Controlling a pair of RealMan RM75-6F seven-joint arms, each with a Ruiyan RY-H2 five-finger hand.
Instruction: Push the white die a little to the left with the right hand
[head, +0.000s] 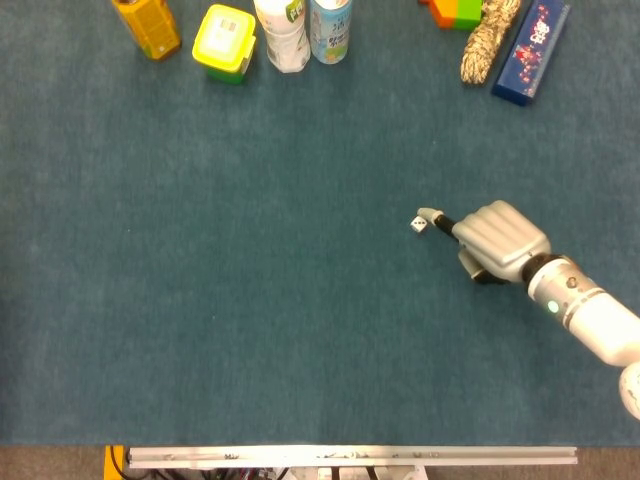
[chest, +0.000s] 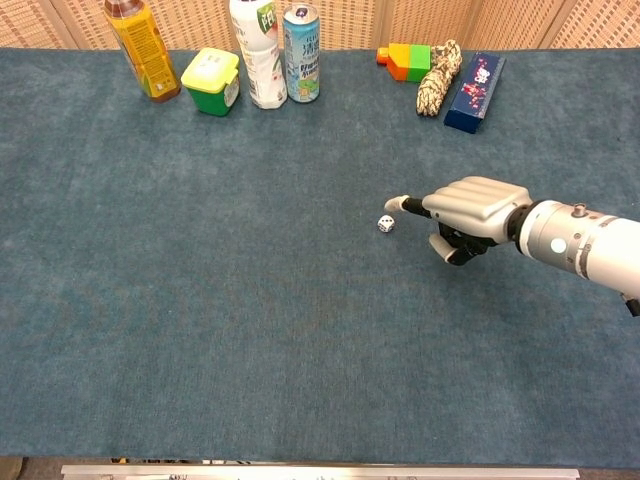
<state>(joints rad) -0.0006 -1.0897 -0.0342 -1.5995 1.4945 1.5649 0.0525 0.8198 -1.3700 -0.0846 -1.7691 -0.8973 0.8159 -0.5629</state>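
Note:
The small white die (head: 419, 224) (chest: 385, 224) lies on the blue cloth table (head: 250, 300), right of centre. My right hand (head: 495, 240) (chest: 470, 208) comes in from the right, holding nothing. One finger (chest: 394, 203) points left while the others are curled in. In the chest view the fingertip hovers just above and right of the die, with a small gap. In the head view the fingertip sits right beside the die's right edge. No left hand shows in either view.
Along the far edge stand an orange bottle (head: 148, 25), a yellow-lidded green tub (head: 224, 42), a white bottle (head: 282, 35) and a can (head: 330, 30). At the far right are coloured blocks (head: 455, 12), a rope bundle (head: 488, 40) and a blue box (head: 530, 40).

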